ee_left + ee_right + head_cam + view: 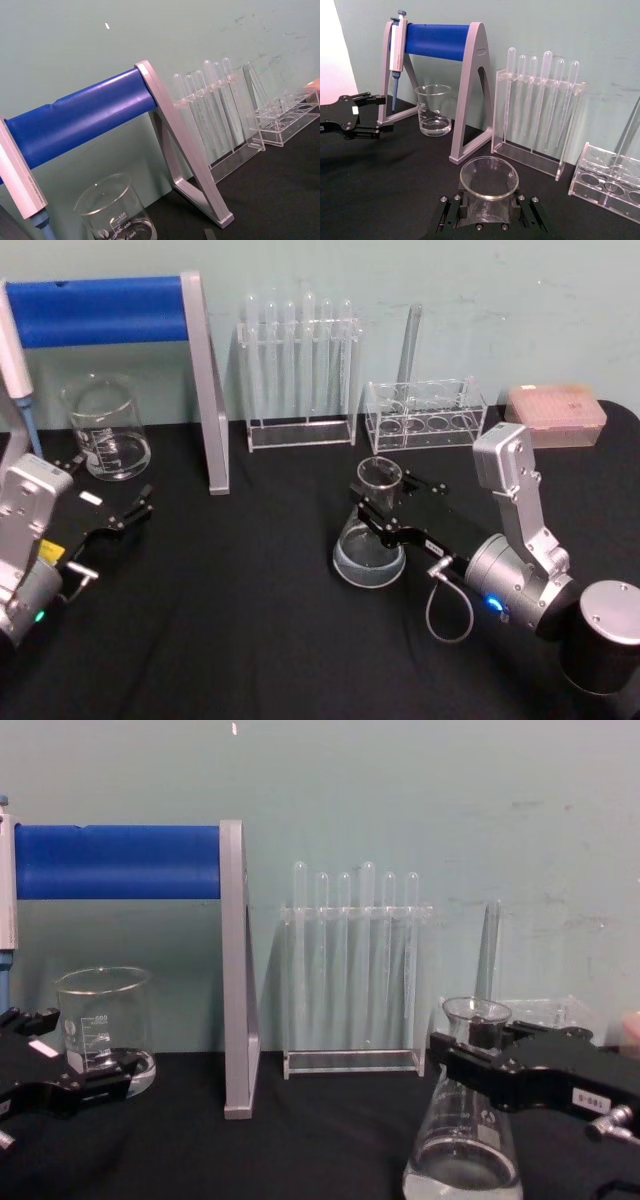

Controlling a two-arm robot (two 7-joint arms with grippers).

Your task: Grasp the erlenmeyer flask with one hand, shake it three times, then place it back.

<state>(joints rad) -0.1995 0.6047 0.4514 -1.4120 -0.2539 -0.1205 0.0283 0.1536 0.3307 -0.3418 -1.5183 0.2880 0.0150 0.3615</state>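
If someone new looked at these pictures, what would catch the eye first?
Probably the right gripper, closed on the neck of the erlenmeyer flask, right of centre on the black table. Next, the blue-barred stand at back left, with the left gripper open beside the beaker.

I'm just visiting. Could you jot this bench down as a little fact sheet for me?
Right gripper: black, two-fingered, closed around the neck of the clear glass conical erlenmeyer flask
Flask: upright, base looks to rest on the black table, a little clear liquid inside
Left gripper: open, idle near the straight-walled glass beaker
Behind: blue-barred pipette stand, clear rack of tubes
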